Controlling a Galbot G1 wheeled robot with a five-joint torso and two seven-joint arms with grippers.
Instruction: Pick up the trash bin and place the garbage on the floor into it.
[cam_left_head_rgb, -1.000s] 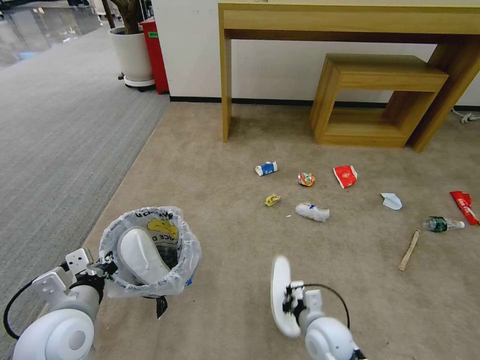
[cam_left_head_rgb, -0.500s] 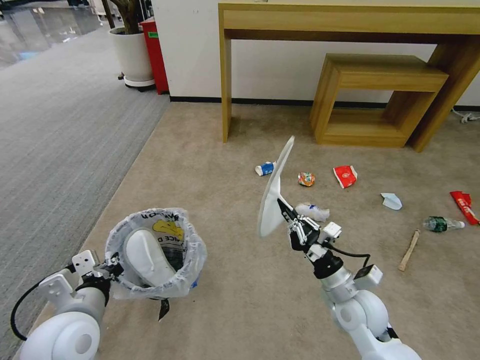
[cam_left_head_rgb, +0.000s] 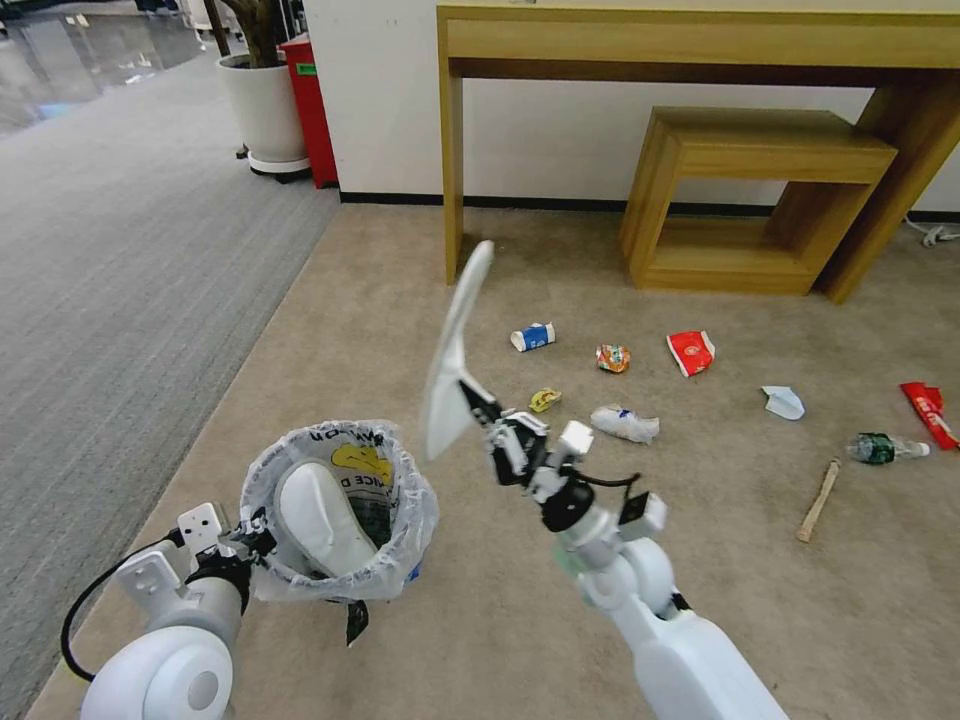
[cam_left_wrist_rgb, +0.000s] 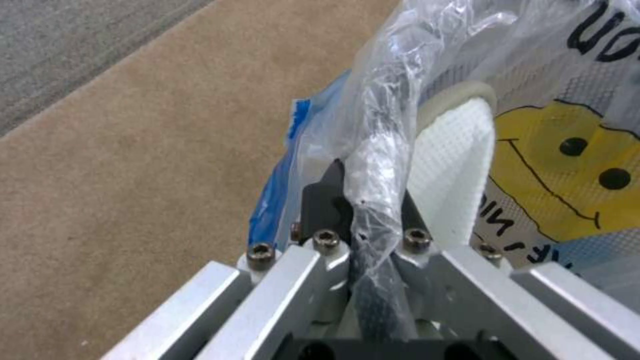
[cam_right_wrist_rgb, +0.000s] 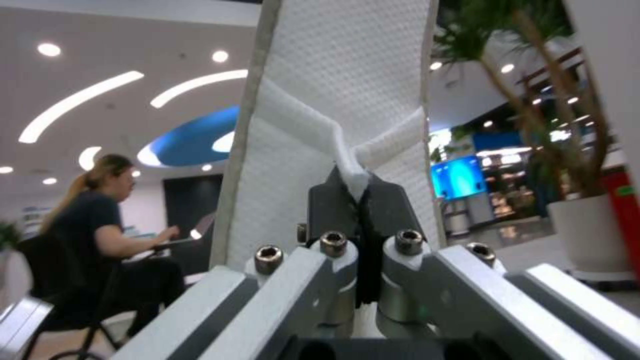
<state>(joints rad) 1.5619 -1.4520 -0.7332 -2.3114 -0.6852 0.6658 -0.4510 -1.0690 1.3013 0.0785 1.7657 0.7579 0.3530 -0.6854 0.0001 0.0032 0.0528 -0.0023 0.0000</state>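
We see the right gripper (cam_left_head_rgb: 480, 408) clamped on a flat white slipper's (cam_left_head_rgb: 452, 360) strap, held upright at 1 o'clock of the small round bag-lined bin (cam_left_head_rgb: 345, 580); the left gripper (cam_left_head_rgb: 262, 530) pinches its rim at 9 o'clock, above beige carpet (cam_left_head_rgb: 400, 300).

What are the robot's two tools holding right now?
Left tool: shut on the rim of the small round bag-lined trash bin.
Right tool: shut on the flat white slipper, held up in the air.

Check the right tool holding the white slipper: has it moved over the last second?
Yes. The right tool, shut on the white slipper, has risen and swung toward the robot's left, from right of the yellow wrapper toward the trash bin.
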